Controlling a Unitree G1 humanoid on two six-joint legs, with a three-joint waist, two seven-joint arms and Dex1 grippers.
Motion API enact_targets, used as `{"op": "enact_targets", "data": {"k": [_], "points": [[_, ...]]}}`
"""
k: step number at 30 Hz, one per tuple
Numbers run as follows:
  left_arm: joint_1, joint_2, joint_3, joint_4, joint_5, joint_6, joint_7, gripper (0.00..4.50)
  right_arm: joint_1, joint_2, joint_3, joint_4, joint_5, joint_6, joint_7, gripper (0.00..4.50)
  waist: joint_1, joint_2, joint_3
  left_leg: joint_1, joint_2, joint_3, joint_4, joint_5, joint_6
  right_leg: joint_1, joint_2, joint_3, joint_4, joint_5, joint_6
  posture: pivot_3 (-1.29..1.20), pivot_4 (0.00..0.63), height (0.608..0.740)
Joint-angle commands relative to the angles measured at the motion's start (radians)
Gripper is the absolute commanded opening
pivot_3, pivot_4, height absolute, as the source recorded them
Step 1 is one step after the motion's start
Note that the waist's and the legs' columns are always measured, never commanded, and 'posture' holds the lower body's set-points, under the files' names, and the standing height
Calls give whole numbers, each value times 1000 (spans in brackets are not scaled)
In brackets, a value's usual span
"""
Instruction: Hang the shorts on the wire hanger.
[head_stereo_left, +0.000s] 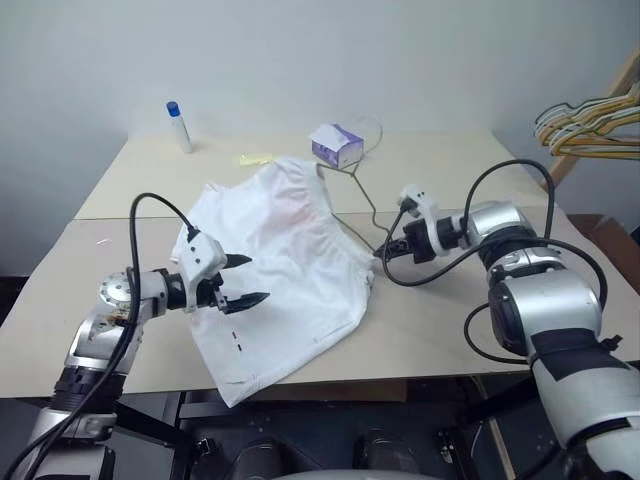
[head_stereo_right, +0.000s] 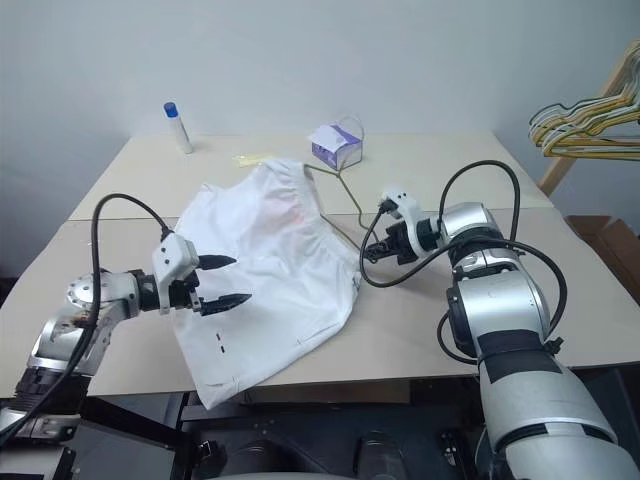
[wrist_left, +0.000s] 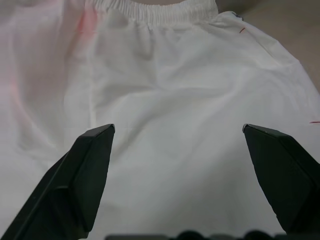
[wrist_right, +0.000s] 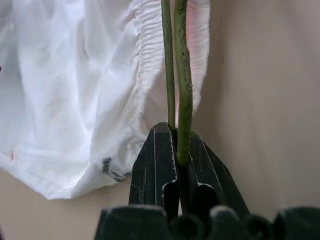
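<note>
The white shorts (head_stereo_left: 285, 265) lie spread on the table, waistband (wrist_left: 150, 11) toward the far side, with a faint pink smudge near it. My left gripper (head_stereo_left: 246, 279) hovers open over their left part, its fingers (wrist_left: 92, 167) wide apart above the fabric with nothing between them. The thin olive-grey wire hanger (head_stereo_left: 362, 195) runs from the waistband's right end across the table. My right gripper (head_stereo_left: 386, 256) is shut on the hanger's doubled wire (wrist_right: 182, 95), just beside the shorts' right edge. How much of the hanger lies under the fabric is hidden.
A purple and white box (head_stereo_left: 336, 145) stands behind the shorts, with a blue-capped white bottle (head_stereo_left: 178, 127) at the far left and a yellow scrap (head_stereo_left: 252, 158) between. A bunch of yellow and greenish hangers (head_stereo_left: 590, 125) hangs at the right. The table's front edge (head_stereo_left: 420, 375) is close.
</note>
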Motion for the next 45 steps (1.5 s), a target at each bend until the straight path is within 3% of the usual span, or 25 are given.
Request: {"op": "enact_targets", "data": {"k": [1,5,9,14,20,26,40,43,45], "points": [[-126,23,85,47,-54,-49,-27,4435,31,0,-21,-108,25,-114,13,0,2,0,0,0,0,0,0,0,0,0,0,0,0,0,0,56,0,740],[-368,30,152,185,-137,-31,-77,4435,106,4,-2,-282,20,-107,-14,0,-1,0,0,-1,0,0,1,0,0,1,0,-1,0,0,0,31,0,740],[-555,98,137,324,-169,-19,-268,4435,175,1,18,-454,18,-27,-38,0,-26,0,0,-3,0,0,1,1,-1,0,1,-2,2,0,0,-3,0,740],[-731,154,-45,632,82,-268,-405,4435,262,-19,61,-645,8,43,-45,0,-52,1,0,1,0,1,0,1,-1,4,1,-2,1,-1,1,-21,0,740],[-897,112,-171,942,255,-429,-515,4435,302,-38,123,-785,-16,131,-72,0,-57,0,0,-2,1,1,3,1,-1,0,1,-2,1,-1,1,-32,0,740],[-961,56,-209,1058,311,-465,-555,4435,339,-56,189,-886,-37,176,-80,0,-58,0,0,-8,1,2,4,1,0,-8,1,0,7,-1,1,-43,0,740],[-965,-14,-225,1139,381,-499,-545,4435,339,-57,208,-965,-18,265,-92,0,-81,0,0,-12,1,1,8,0,1,-10,1,0,7,-1,1,-56,0,740],[-968,-24,-222,1150,404,-491,-506,3875,344,-58,212,-985,-17,274,-92,0,-81,0,0,-12,1,1,8,0,1,-10,1,0,7,-1,1,-58,0,740],[-969,-29,-222,1158,412,-488,-498,3227,347,-60,212,-1002,-7,280,-83,0,-82,0,0,-12,1,0,8,0,2,-10,1,0,7,-1,1,-59,0,740]]}}
